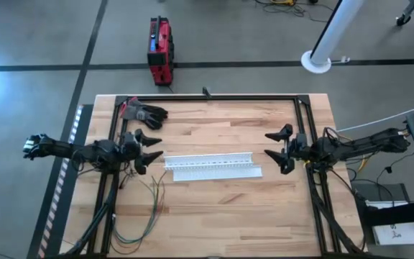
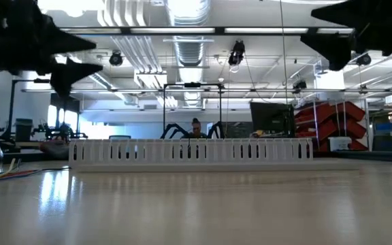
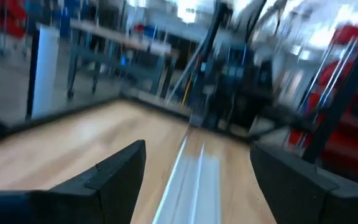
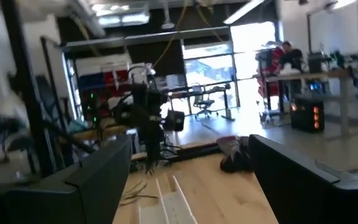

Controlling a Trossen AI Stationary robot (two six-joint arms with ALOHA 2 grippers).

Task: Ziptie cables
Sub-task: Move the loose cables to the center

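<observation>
The cables (image 1: 149, 208), thin green, reddish and dark wires, lie loose on the table's near left part; their ends show at the low view's left edge (image 2: 2, 173). My left gripper (image 1: 152, 147) hovers open above the table, just left of the white slotted channel (image 1: 210, 167), beyond the cables' far ends. My right gripper (image 1: 277, 150) hovers open just right of the channel. Both hold nothing. In the left wrist view the channel (image 3: 191, 180) runs away between the open fingers.
The white channel and its flat lid (image 2: 189, 151) lie across the table's middle. A black glove (image 1: 144, 113) lies at the far left corner. A black frame (image 1: 214, 97) borders the table. A red case (image 1: 160, 49) stands on the floor beyond.
</observation>
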